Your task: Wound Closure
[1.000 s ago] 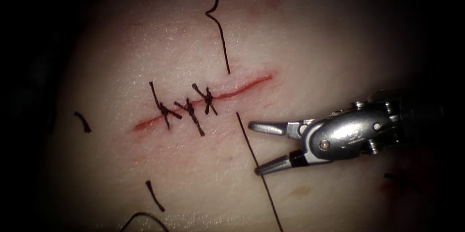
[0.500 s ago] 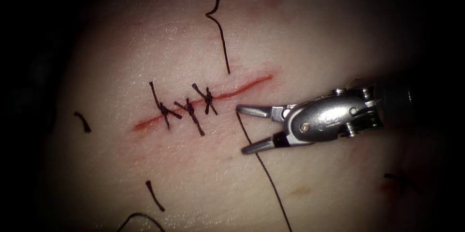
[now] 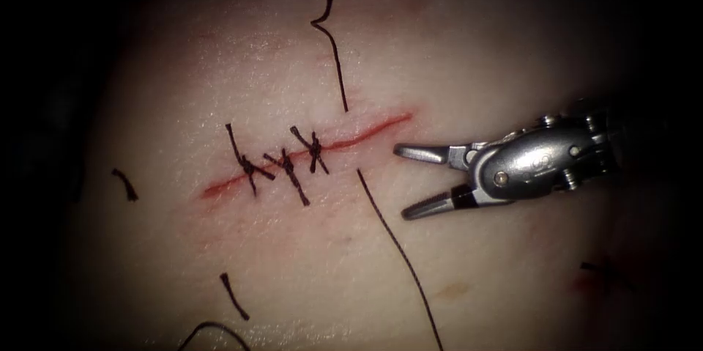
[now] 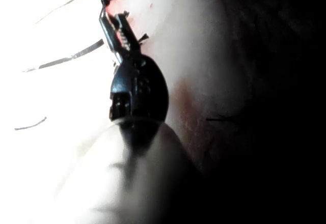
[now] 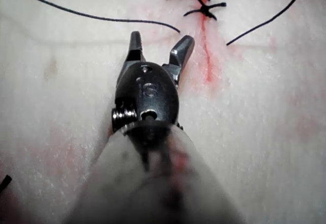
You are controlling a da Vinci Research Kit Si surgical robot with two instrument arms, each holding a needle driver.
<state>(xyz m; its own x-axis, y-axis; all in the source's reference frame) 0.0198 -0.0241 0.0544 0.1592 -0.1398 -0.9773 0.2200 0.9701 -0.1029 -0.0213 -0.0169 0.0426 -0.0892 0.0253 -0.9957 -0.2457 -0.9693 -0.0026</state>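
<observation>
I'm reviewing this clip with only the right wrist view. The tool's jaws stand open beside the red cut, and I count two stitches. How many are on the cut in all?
Observer: The endoscope view shows three stitches crossing the cut, all toward its left end. The right tool holds nothing.
Operator: Where does the thread that ends just ahead of my jaws run?
Observer: That thread starts just below the cut and runs down to the lower edge of the endoscope view.
Operator: Any loose pieces around?
Observer: Two cut ends of thread lie on the tissue, one left of the stitches and one below them.
</observation>
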